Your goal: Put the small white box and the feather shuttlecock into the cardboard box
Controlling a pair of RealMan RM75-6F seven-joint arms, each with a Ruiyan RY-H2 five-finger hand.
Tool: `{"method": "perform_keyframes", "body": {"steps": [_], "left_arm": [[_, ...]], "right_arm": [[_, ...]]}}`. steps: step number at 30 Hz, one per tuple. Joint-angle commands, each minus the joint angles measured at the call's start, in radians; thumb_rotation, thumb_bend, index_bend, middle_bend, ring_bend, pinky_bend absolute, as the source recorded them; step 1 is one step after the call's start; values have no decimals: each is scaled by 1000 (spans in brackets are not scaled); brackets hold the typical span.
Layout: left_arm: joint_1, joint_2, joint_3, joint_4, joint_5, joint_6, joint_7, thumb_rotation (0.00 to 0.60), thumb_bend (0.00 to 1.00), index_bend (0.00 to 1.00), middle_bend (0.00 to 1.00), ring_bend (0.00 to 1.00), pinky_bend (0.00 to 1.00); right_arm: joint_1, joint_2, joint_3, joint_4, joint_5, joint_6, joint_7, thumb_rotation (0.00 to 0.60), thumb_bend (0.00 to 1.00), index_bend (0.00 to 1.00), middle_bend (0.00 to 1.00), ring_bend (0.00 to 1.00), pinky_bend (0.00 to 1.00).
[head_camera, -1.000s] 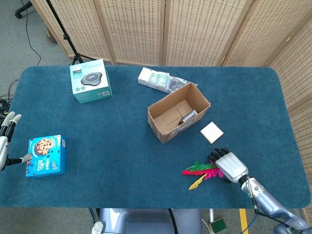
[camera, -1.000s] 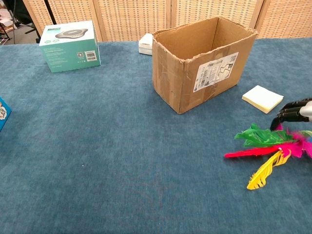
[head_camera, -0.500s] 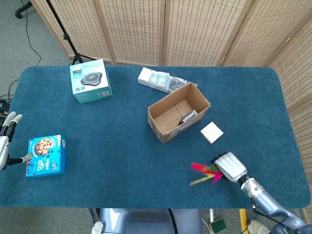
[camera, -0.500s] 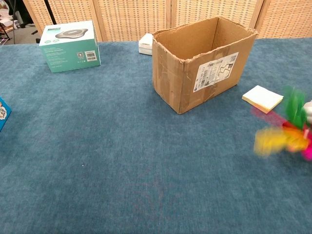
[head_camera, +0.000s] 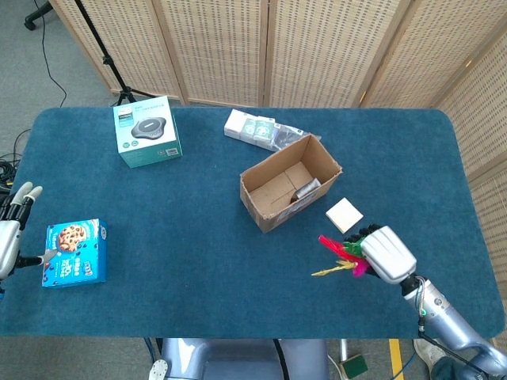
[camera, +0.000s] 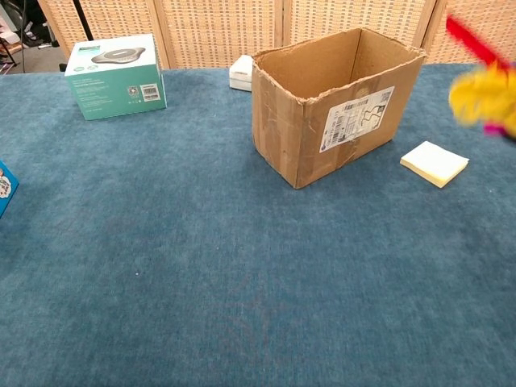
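My right hand (head_camera: 386,253) holds the feather shuttlecock (head_camera: 339,255) off the table, its red, green and yellow feathers pointing left. In the chest view the shuttlecock (camera: 482,89) is a blur high at the right edge, above table level. The small white box (head_camera: 344,215) lies flat on the blue cloth just beyond the hand and right of the open cardboard box (head_camera: 269,218); from the chest view the white box (camera: 434,163) sits beside the cardboard box (camera: 322,121). My left hand (head_camera: 12,226) hangs at the far left edge, fingers apart, empty.
A blue cookie box (head_camera: 74,252) lies beside my left hand. A teal box (head_camera: 147,131) stands at the back left, and white packets (head_camera: 249,127) lie behind the cardboard box. A small grey item (head_camera: 305,190) is inside the cardboard box.
My right hand closed on the shuttlecock, lifted it off the cloth and carried it up and away from the front edge. My left hand barely shifted.
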Motion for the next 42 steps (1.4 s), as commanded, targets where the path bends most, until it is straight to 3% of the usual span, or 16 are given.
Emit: {"method": "perform_keyframes", "body": {"steps": [1,6,11,23,28,37,39,41,42], "left_arm": [[0,-1,-1,-1,2,0,3,600,0,0,0,0,0],[1,-3,1,-9,17,4,16,600,0,0,0,0,0],[4,-1,2,-21,25,10,31,600,0,0,0,0,0],[2,-1,-2,-16,0,-12,39,600,0,0,0,0,0],[-3,-3,-7,-13,-12,-22,42,600,0,0,0,0,0],[-8,-3,-12,-10,-26,-37,43,600,0,0,0,0,0],[-9,-4,-13,-10,-27,-39,41,600,0,0,0,0,0],[-9,-3,-14,-9,-27,-41,38,600,0,0,0,0,0],[-9,-3,-14,-9,-27,-42,37,600,0,0,0,0,0]], "right_arm": [[58,69,114,-106,50,8,-49,600,672,664,656,584,557],[207,51,230,-110,164,-160,-72,600,672,664,657,584,557],[331,-56,266,28,179,-254,-181,600,672,664,658,584,557],[510,-254,248,349,164,-382,-364,600,672,664,653,584,557],[543,-299,232,434,159,-394,-390,600,671,664,647,585,557],[561,-377,174,599,134,-382,-398,600,564,661,624,582,557],[564,-388,165,637,132,-383,-411,600,498,597,550,530,554],[566,-390,159,664,151,-412,-463,600,316,405,364,368,471],[565,-389,159,666,158,-419,-483,600,195,263,225,227,364]]}}
